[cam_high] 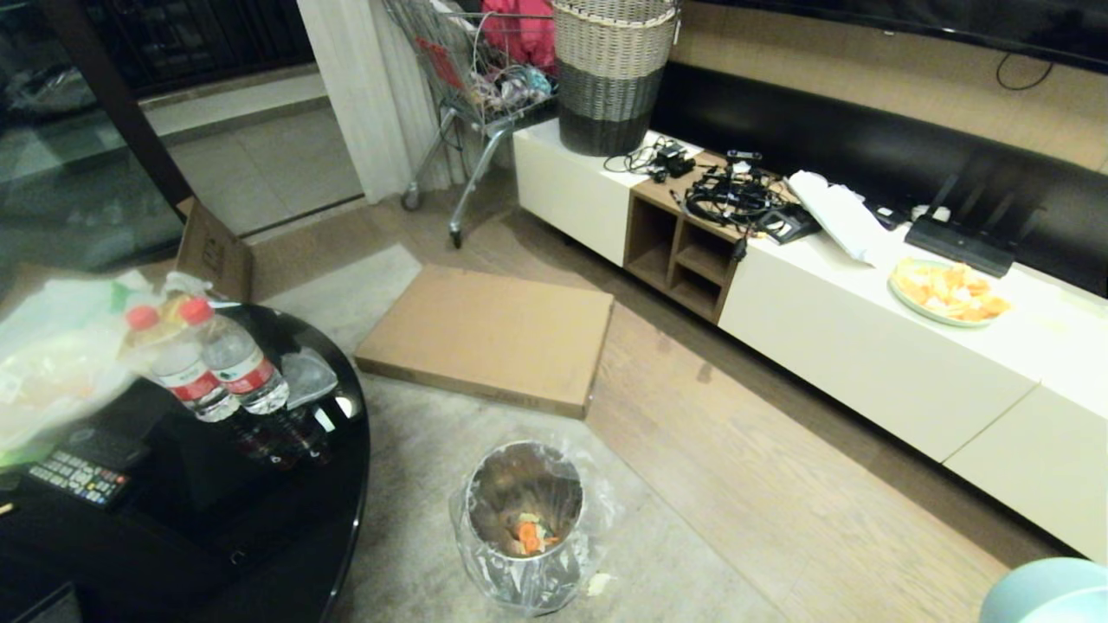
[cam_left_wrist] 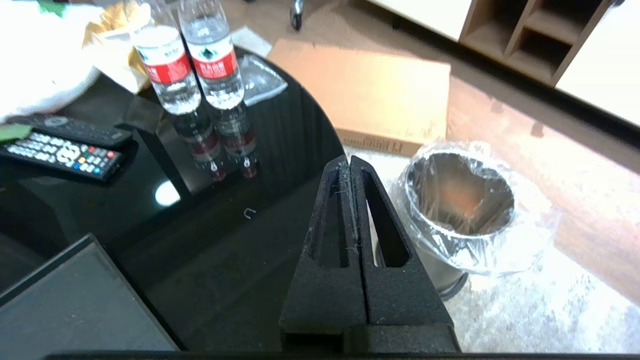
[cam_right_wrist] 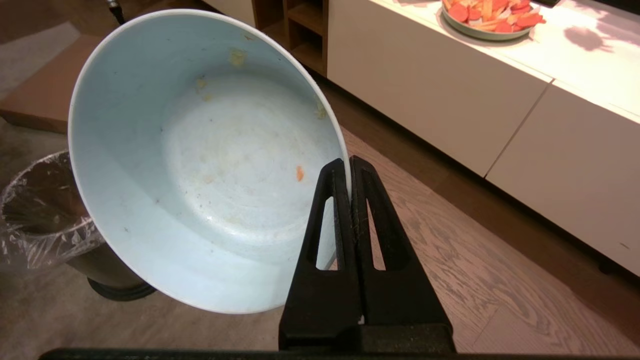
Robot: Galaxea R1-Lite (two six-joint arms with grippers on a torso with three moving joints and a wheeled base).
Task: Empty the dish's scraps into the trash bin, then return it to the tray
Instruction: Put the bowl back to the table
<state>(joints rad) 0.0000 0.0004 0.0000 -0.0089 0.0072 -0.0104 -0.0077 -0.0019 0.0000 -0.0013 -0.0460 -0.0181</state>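
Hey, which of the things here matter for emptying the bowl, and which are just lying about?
For the job: bowl in right gripper; scraps in trash bin; tray.

Lying about: water bottles, remote, cardboard box, plate of orange pieces, wicker basket.

- Two water bottles (cam_high: 212, 359) on the black table (cam_high: 260, 519)
- One trash bin (cam_high: 524, 523) beside that table
- One dish (cam_right_wrist: 200, 160)
- Two remote controls (cam_left_wrist: 62, 150) on it

Water bottles (cam_high: 208, 359) crowd the black table (cam_high: 286, 519) edge.
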